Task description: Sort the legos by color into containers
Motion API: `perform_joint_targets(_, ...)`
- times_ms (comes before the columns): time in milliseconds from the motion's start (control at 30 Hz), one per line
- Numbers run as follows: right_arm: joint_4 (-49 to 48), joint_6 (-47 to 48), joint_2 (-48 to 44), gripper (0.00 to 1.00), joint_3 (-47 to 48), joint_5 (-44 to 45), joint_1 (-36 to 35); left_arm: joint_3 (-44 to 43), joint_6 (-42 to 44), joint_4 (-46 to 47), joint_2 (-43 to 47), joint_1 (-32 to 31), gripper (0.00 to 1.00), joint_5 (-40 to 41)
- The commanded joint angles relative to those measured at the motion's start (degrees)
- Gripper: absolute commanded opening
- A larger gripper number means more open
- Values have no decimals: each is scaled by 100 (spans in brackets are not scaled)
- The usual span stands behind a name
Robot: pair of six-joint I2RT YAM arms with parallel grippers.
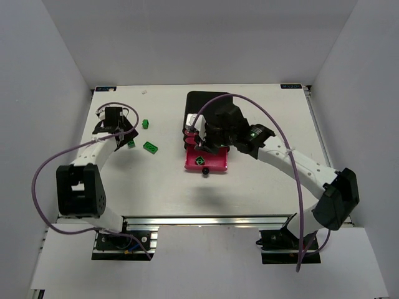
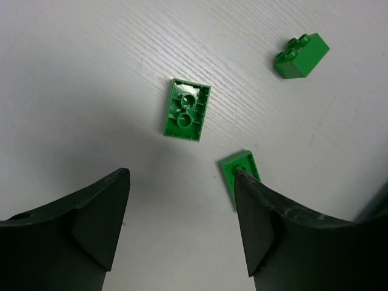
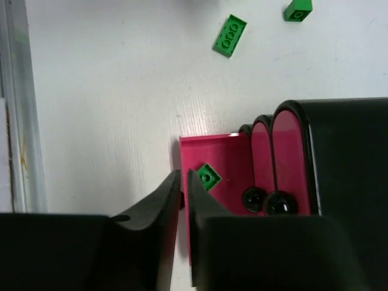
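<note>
Three green legos lie on the white table left of centre: one [image 1: 144, 124], a longer one [image 1: 150, 147] and a small one [image 1: 131, 144]. My left gripper [image 1: 122, 134] is open and empty just over them. In the left wrist view [image 2: 182, 174] an upside-down lego [image 2: 187, 109] lies ahead, a block [image 2: 301, 54] is further off, and a small one [image 2: 237, 167] is partly hidden by the right finger [image 2: 267, 224]. The black casing [image 1: 202, 103] has one pink drawer [image 1: 215, 163] pulled out, with a green lego [image 3: 208, 176] in it. My right gripper [image 3: 183, 176] is shut above its front wall.
Two closed pink drawers [image 3: 291, 151] with black knobs [image 3: 277, 205] sit in the casing [image 3: 348, 157]. The open drawer's knob [image 1: 204, 170] points toward the near edge. An aluminium rail [image 1: 206, 221] runs along that edge. White walls enclose the table.
</note>
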State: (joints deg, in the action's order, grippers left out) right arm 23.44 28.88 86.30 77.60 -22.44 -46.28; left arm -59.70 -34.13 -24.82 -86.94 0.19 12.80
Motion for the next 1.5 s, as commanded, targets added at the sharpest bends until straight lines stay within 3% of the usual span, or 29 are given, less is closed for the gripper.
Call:
perform_joint_targets(0, -341, 3, -210, 18, -237, -86, 128, -453, 828, 118, -393, 87, 80, -322)
perform_joint_targets(100, -182, 82, -263, 33, -193, -68, 260, -586, 1205, 232, -700, 139, 83, -470)
perform_joint_targets(267, -7, 74, -246, 49, -97, -147, 427, -806, 1514, 267, -1246, 140, 84, -533)
perform_joint_targets(400, 46, 100, -263, 50, -44, -182, 541, -981, 1567, 276, -1545, 140, 83, -392)
perform_joint_targets(533, 134, 135, -272, 50, 35, -200, 664, -1140, 1567, 258, -1879, 140, 73, -357)
perform_joint_targets(800, 213, 144, -307, 49, 132, -244, 805, -1132, 1479, 258, -2073, 140, 39, -576)
perform_joint_targets(967, 117, -75, -351, 50, 141, -191, 884, -930, 1462, 346, -1714, 140, 29, -989)
perform_joint_targets(1033, 47, -172, -412, 64, 132, -121, 910, -702, 1523, 539, -1187, 26, 27, -1514)
perform_joint_targets(1067, -49, -242, -456, 89, 97, -86, 910, -596, 1636, 635, -950, -44, 27, -1822)
perform_joint_targets(1200, -383, -304, -693, 89, -271, -16, 972, 212, 1462, 1469, 228, -238, 24, -4086)
perform_joint_targets(1267, -489, -383, -781, 89, -368, 11, 1007, 686, 1226, 1690, 738, -413, 23, -4669)
perform_joint_targets(1300, -481, -471, -764, 87, -377, -15, 1033, 818, 1155, 1882, 844, -501, 23, -4933)
perform_joint_targets(1400, -446, -716, -668, 43, -273, -129, 1165, 1250, 847, 2042, 1099, -888, 21, -5567)
perform_joint_targets(1433, -446, -761, -641, 22, -255, -129, 1209, 1329, 733, 2060, 1222, -984, 21, -5543)
perform_joint_targets(1467, -446, -814, -597, 16, -228, -156, 1244, 1390, 671, 2016, 1266, -1159, 21, -5490)
